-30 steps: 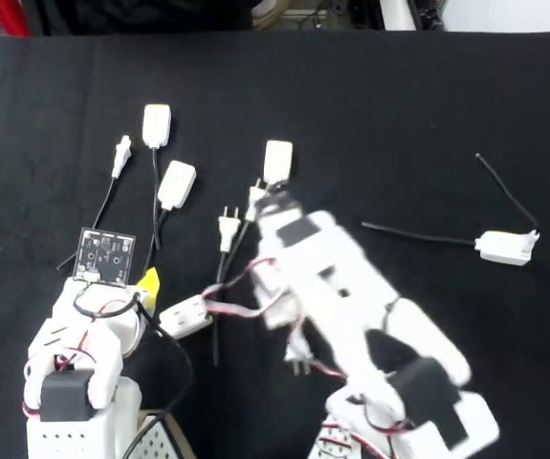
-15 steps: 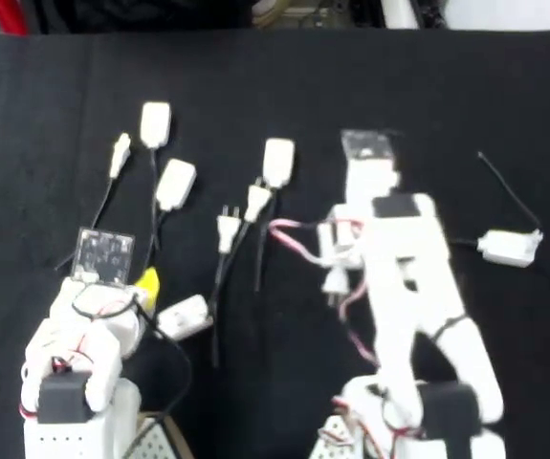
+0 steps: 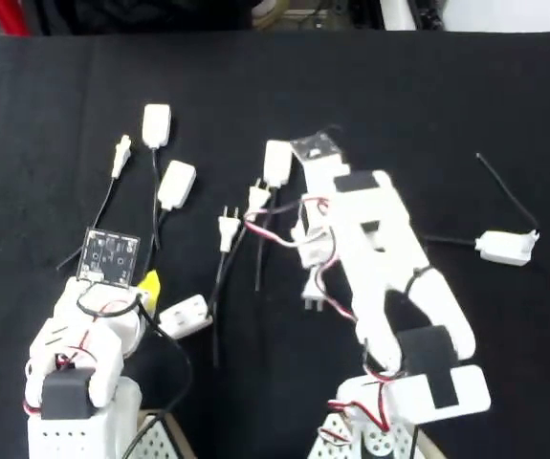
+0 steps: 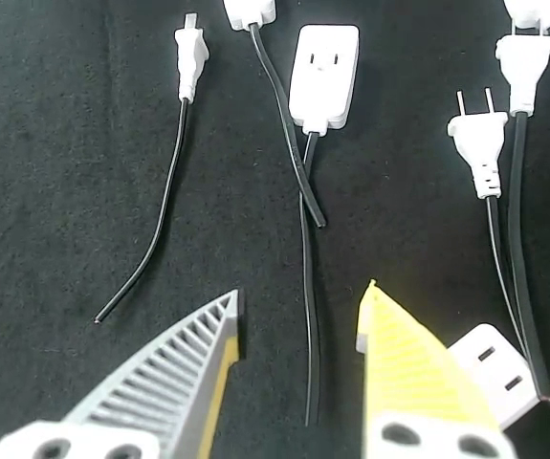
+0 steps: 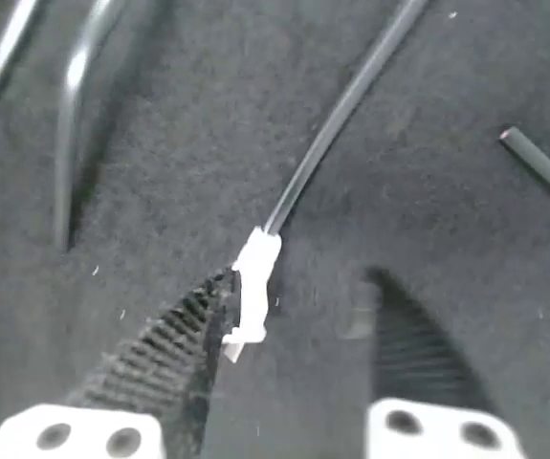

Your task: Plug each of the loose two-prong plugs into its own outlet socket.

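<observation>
Two grippers stand open over the black cloth, and we take them from the left. Our left gripper [image 4: 303, 295] holds nothing, its grey and yellow fingers spread wide with a black cable [image 4: 311, 382] running up between them. A near socket [image 4: 490, 368] lies just beside the yellow finger. A far socket [image 4: 324, 76] sits well ahead of the tips, with a thin plug [image 4: 190, 57] off to the grey side and a two-prong plug [image 4: 480, 139] off to the yellow side. Our right gripper [image 5: 301, 279] is open too, gripping nothing, though a small plug [image 5: 255, 277] rests against the tip of one finger. We judge that closing from here could go wrong: the plug sits off-centre, so the jaws may skew it, shove it aside, or pinch only its cord. On the left, the cable could be caught instead of a socket. The right wrist view shows us that plug-to-finger contact. The high view shows the plug and a third socket [image 3: 277, 161] just beside the right gripper.
</observation>
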You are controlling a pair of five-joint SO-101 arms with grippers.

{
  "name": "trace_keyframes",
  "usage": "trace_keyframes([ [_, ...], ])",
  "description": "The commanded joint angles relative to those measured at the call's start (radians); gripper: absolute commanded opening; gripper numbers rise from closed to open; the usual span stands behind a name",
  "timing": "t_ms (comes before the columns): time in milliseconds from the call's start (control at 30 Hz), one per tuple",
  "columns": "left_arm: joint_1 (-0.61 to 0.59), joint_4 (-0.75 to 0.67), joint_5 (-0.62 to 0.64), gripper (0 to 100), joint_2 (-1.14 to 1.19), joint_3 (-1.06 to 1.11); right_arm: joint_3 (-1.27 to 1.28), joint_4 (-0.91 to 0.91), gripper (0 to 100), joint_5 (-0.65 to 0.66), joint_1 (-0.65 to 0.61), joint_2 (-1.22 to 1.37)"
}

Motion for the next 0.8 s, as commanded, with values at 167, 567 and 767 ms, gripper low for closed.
trace_keyframes([
  [167,-0.001,-0.006,-0.006,21,-0.003,-0.008,-0.087,0.146,28.2,-0.114,-0.011,-0.021],
  [567,-0.001,-0.005,-0.006,21,-0.003,-0.008,0.177,-0.204,11.2,-0.437,-0.135,-0.012],
  [767,-0.001,-0.005,-0.006,21,-0.003,-0.008,0.213,-0.201,10.3,-0.402,-0.132,-0.010],
])
